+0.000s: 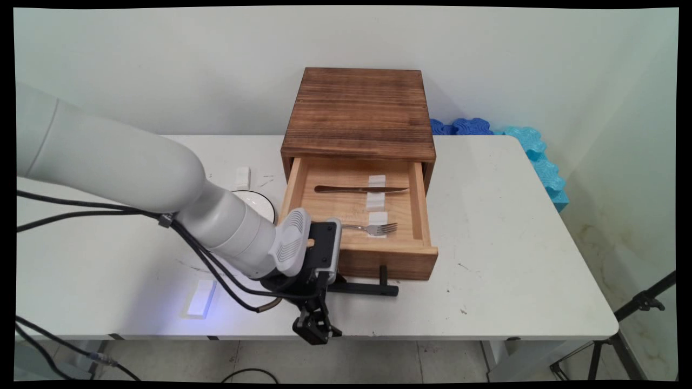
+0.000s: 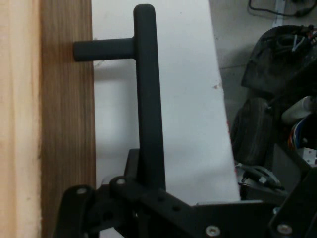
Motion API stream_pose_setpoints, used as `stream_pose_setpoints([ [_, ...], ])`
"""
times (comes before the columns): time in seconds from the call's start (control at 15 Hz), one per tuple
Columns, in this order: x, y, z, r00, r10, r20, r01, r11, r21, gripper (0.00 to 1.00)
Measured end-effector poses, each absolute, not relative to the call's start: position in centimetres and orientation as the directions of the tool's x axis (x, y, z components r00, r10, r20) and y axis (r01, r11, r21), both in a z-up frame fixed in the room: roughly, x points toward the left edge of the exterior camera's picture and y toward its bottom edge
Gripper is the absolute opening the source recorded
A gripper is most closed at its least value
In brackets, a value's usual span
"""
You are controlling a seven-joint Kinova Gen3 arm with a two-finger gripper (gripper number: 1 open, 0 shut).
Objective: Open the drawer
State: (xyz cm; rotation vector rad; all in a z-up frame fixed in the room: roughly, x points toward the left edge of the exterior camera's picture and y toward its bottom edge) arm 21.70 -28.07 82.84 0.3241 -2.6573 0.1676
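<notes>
A dark-stained wooden box (image 1: 359,111) with a rough, streaky grain on its flat square top stands at the back of the white table (image 1: 503,227). Its drawer (image 1: 361,254) is pulled out toward the near edge. The drawer is paler, smooth wood inside with a darker brown front panel. A black handle (image 1: 363,289) sticks out from that panel: a round matte bar running parallel to the front, carried on short round posts.

In the drawer lies a metal knife (image 1: 359,189), thin and flat, placed crosswise toward the back. A metal fork (image 1: 373,228) lies nearer the front, tines pointing right. Small white tape patches (image 1: 376,201) sit on the drawer floor under and between them.

The arm reaches in from the left, low over the table, its wrist bent down at the drawer's front left corner. The gripper (image 2: 143,196) sits at the left end of the handle. In the hand view the bar rises straight up from the black linkage, and the jaws are wide open, not gripping it.

A white bowl with a dark rim (image 1: 257,201) shows partly behind the arm, left of the drawer. A small white block (image 1: 243,176) lies beyond it, and a flat white rectangular piece (image 1: 200,297) lies near the table's front edge. Blue foam pieces (image 1: 532,151) with wavy edges lean along the wall behind the table's far right corner.
</notes>
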Motion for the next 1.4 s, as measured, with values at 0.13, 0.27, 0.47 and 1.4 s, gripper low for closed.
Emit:
stream_pose_setpoints([
  [0.13, 21.7, -27.7, 82.9, -0.868, -0.198, 0.455, -0.252, 0.966, -0.061, 1.00],
  [0.27, 21.6, -27.3, 82.9, -0.867, -0.197, 0.457, -0.250, 0.967, -0.058, 1.00],
  [0.47, 21.6, -26.7, 83.0, -0.867, -0.194, 0.460, -0.245, 0.968, -0.054, 1.00],
  [1.4, 21.6, -24.7, 83.7, -0.864, -0.173, 0.472, -0.222, 0.974, -0.050, 1.00],
])
